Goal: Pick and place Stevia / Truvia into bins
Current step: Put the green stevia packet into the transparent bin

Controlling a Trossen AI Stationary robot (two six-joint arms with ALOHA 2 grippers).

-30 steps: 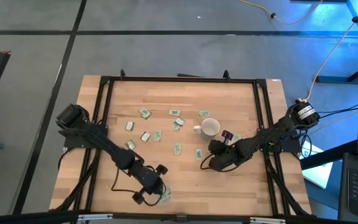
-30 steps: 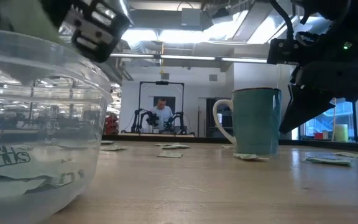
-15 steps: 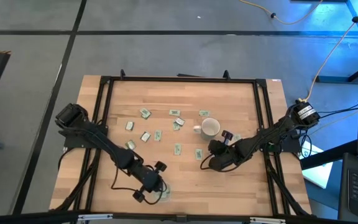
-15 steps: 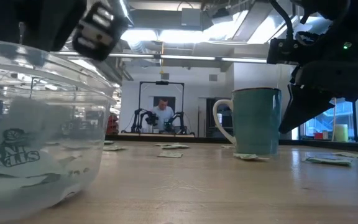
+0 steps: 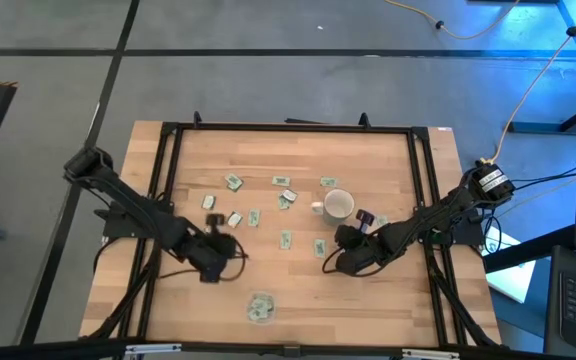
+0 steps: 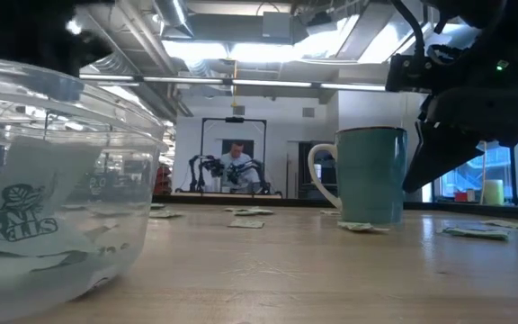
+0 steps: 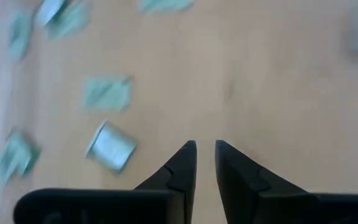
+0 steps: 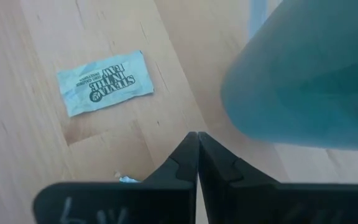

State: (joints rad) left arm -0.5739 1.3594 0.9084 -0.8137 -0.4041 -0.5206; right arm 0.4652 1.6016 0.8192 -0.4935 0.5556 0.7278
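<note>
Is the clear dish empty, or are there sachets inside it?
Not empty. The clear dish holds green and white sachets, seen through its wall in the low view and inside it from above.

Green-and-white sachets [image 5: 234, 218] with dark print, a clear dish [image 5: 260, 308], a teal mug [image 5: 338, 206], pale wood table [image 5: 388, 290]

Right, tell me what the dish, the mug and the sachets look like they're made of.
Dish: clear plastic, probably; glossy, see-through wall with sachets visible inside.
Mug: likely glazed ceramic; smooth, opaque, thick handle.
Sachets: paper, seemingly; flat, matte, printed lettering.
</note>
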